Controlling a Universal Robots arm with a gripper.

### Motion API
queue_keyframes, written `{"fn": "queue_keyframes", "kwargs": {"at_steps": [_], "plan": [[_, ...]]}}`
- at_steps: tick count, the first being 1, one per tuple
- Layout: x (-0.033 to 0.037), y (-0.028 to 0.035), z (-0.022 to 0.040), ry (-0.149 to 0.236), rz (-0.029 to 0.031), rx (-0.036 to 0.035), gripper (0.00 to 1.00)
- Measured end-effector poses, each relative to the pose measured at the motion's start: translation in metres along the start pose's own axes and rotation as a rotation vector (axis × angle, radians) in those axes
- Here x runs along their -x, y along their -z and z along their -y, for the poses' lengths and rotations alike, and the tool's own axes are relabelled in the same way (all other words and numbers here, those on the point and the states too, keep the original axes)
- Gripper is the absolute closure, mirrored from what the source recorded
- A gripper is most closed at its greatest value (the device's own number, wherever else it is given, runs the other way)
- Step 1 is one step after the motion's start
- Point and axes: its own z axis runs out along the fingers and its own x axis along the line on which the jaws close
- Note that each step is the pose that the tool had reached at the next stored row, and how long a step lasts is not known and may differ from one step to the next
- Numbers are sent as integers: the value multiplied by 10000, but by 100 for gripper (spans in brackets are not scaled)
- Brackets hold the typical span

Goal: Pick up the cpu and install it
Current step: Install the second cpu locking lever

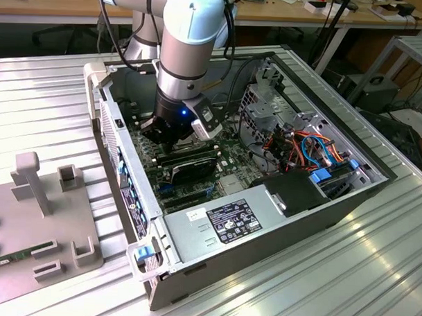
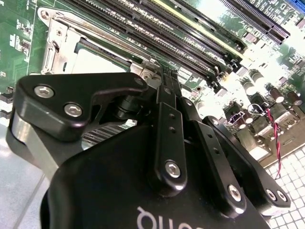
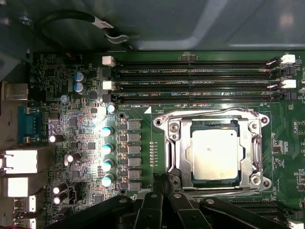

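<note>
Squarely within its socket frame [image 3: 213, 150], cpu [image 3: 214, 155], tool [image 3: 164, 183] alongside.

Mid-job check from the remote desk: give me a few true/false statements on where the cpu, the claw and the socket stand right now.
1. The cpu lies inside the socket's metal frame. True.
2. The claw is carrying the cpu above the case. False: in the first wrist view the cpu sits in the socket, apart from the claw's fingertips, which stand beside the frame.
3. The arm reaches down into the open computer case. True, in the exterior view.
4. The memory slots next to the socket are all filled with green sticks. False: those in the first wrist view look empty.
5. The grey fixture plate lies inside the case. False: it lies outside, at the exterior view's left.
</note>
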Motion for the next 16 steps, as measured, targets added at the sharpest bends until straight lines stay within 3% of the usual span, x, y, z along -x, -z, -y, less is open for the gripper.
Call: {"fn": "queue_keyframes", "kwargs": {"at_steps": [12,16], "plan": [[2,8,31,1,0,-4,89],[2,62,28,1,-1,-4,89]]}}
